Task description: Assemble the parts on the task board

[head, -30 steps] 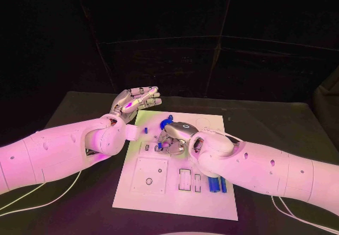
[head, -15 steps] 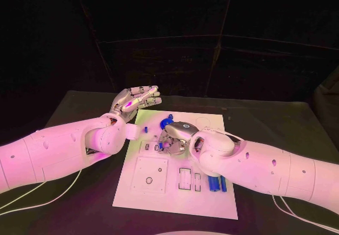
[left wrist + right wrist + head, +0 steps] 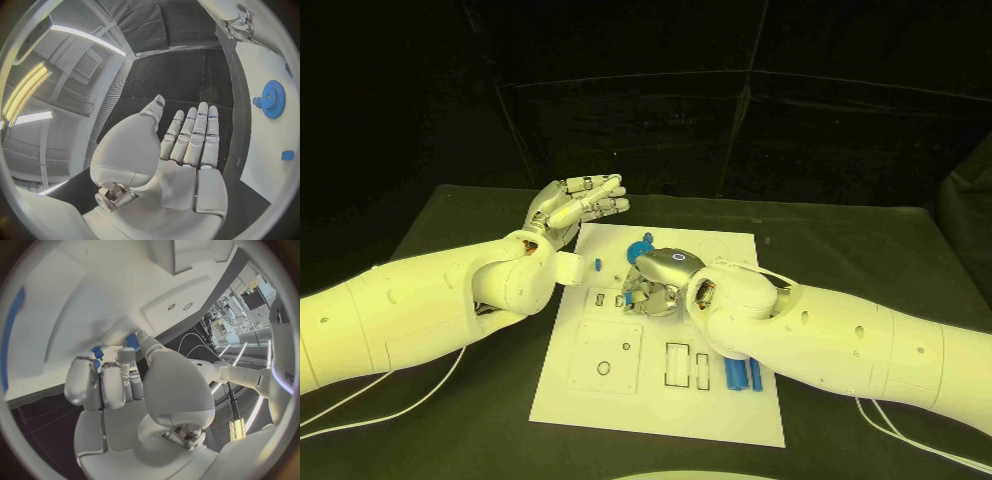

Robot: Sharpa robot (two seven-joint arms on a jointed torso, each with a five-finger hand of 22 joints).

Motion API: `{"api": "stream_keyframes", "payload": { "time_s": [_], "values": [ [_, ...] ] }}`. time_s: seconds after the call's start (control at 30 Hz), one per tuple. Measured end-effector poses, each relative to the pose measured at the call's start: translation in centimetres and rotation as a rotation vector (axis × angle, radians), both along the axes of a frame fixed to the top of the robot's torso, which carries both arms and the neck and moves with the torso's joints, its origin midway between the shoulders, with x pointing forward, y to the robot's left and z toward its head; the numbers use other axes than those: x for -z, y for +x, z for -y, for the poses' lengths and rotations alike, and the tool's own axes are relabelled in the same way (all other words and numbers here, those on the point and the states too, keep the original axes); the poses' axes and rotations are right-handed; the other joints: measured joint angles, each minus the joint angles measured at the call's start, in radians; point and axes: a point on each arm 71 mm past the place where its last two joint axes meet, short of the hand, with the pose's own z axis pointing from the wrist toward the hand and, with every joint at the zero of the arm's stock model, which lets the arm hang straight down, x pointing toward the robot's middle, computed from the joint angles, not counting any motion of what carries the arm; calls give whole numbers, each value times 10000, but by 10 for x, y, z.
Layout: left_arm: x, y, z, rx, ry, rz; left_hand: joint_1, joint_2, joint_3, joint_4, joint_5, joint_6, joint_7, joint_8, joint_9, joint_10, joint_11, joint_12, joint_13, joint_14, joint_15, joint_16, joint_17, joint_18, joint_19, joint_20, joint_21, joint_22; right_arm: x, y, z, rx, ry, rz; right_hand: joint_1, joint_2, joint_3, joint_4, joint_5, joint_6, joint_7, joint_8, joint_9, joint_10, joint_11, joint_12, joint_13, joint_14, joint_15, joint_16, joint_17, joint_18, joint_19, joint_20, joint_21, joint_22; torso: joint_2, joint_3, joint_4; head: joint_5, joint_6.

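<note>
The white task board [image 3: 632, 400] lies in the middle of the table. My right hand [image 3: 661, 282] is low over the board's middle with its fingers curled down, and its fingertips [image 3: 100, 367] pinch a small blue part [image 3: 98, 352] above the board. A blue gear [image 3: 642, 247] stands on the board just beyond that hand and also appears in the left wrist view [image 3: 273, 98]. My left hand [image 3: 581, 206] is raised off the board's far left corner, its palm [image 3: 156, 165] flat, its fingers straight and close together, holding nothing.
A small blue piece [image 3: 597, 265] sits near the board's left edge [image 3: 287, 155]. Two blue cylinders [image 3: 743, 374] lie side by side near the board's right edge, by my right forearm. Rectangular recesses [image 3: 678, 367] are cut in the board's near half. Black table surrounds the board.
</note>
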Motion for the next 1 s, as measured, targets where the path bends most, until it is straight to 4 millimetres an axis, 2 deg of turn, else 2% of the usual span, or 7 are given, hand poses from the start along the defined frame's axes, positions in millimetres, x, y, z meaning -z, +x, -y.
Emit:
{"api": "stream_keyframes", "payload": {
  "time_s": [0.23, 0.37, 0.4, 0.6, 0.9, 1.0],
  "values": [
    [0, 0, 0, -1, -1, -1, 0, 0, 0, 0, 0, 0, 0, 0, 0, 0, 0, 0, 0, 0, 0, 0, 0, 0, 0, 0, 0, 0, 0, 0, 0, 2, -70, 66, -232, -232, -37, 38, 1, -170, 67, -113, -22, -89, 91, -232, -226, 0, 0, -38, 0, 0, -36, 36, -2, -30, -3, -2, 0, -7, 7],
    [0, 0, 0, -1, -1, -3, 0, 0, 0, 0, 0, 0, 0, 0, 0, 0, 0, 0, 0, 0, 0, 0, 0, 0, 0, 0, 0, 0, 0, 0, -1, 18, -67, 94, -440, -440, -205, 205, 258, -288, 92, -147, 35, -188, 82, -436, -390, 0, 0, -38, -11, -1, -36, 36, -39, -50, -3, -3, 2, -20, 15],
    [0, 0, 0, -1, -1, -4, 0, 0, 0, 0, 0, 0, 0, 0, 0, 0, 0, 0, 0, 0, 0, 0, 0, 0, 0, 0, 0, 0, 0, -1, -1, 28, -51, 108, -487, -487, -255, 255, 347, -296, 91, -174, 36, -233, 126, -517, -460, 0, 0, -75, -11, 0, -36, 36, -39, -49, -3, -3, 4, -25, 18],
    [0, 0, 0, -2, 1, -8, 0, 0, 0, 0, 0, 0, 0, 0, 0, 0, 0, 0, 0, 0, 0, 0, 0, 0, 0, 0, 0, 0, 1, -1, 0, 113, 114, 208, -686, -576, -420, 419, 405, -391, 106, -173, 19, -268, 90, -586, -574, 0, 0, -75, -3, 0, -36, 36, -39, -49, 0, -3, 11, -28, 20],
    [0, 0, 0, 0, 3, -17, 0, 0, 0, 0, 0, 0, 0, 0, 0, 0, 0, 0, 0, 0, 0, -40, 0, 0, 0, 0, -38, 0, 2, -3, 2, 291, 585, 452, -830, -721, -831, 688, 440, -678, 168, -255, -1, -395, 146, -851, -862, -2, 74, -118, -10, 0, -72, 72, -39, -77, 1, 1, 11, -12, 31],
    [0, 0, 0, -1, 6, -27, -4, 5, 17, -17, 0, 0, 0, 0, 0, 0, 0, 0, 0, 11, -6, -40, 3, 0, 71, -2, -32, 11, -1, -5, 3, 219, 989, 644, -952, -844, -1253, 880, 765, -949, 201, -255, -12, -463, 215, -858, -940, -5, 77, -130, -18, 0, -72, 72, -77, -96, 1, 3, 6, -7, 35]
  ]
}}
